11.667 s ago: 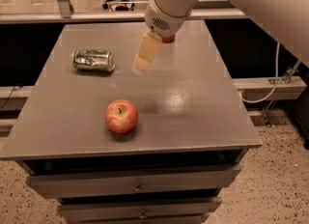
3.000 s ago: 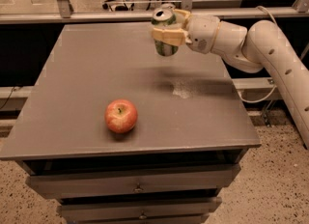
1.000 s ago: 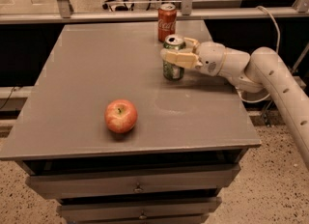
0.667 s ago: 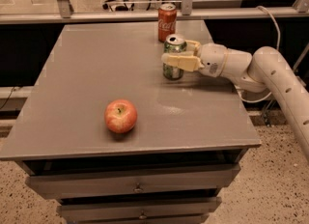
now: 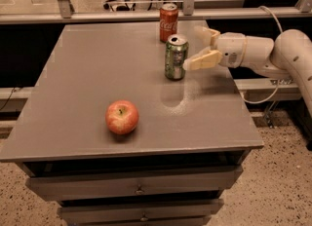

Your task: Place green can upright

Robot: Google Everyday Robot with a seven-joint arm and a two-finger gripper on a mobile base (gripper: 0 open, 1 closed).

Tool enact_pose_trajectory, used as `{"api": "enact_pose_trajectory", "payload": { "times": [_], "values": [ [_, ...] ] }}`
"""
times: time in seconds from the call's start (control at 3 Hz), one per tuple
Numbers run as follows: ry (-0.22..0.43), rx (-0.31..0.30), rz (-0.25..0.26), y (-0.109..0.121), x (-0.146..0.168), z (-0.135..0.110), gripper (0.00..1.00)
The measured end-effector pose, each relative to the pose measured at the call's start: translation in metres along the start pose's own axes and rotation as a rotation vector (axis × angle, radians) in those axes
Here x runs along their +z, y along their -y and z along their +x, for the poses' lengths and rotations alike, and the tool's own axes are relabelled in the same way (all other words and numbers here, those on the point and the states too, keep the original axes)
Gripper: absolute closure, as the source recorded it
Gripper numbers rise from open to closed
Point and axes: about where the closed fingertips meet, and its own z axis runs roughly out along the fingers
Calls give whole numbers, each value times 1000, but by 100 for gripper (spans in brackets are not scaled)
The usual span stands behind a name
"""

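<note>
The green can (image 5: 175, 57) stands upright on the grey table (image 5: 87, 79), right of centre, its silver top facing up. My gripper (image 5: 196, 46) is just to the right of the can, reaching in from the right. It is open, with one finger (image 5: 202, 61) near the can's side and the other finger (image 5: 205, 33) behind it. Neither finger grips the can.
A red Coca-Cola can (image 5: 168, 22) stands upright just behind the green can near the table's far edge. A red apple (image 5: 122, 117) lies at the front centre. Drawers sit under the tabletop. A rail and cables run behind and to the right.
The gripper carried the green can down beside the red can, set it upright, then opened and drew back a little to the right.
</note>
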Motion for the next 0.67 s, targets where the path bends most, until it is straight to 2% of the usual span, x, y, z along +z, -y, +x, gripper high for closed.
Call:
{"api": "enact_pose_trajectory", "payload": {
  "times": [0.33,0.67],
  "values": [
    [-72,-46,33,-1,-42,-24,0],
    [-78,-52,28,-2,-42,-27,0]
  ]
}}
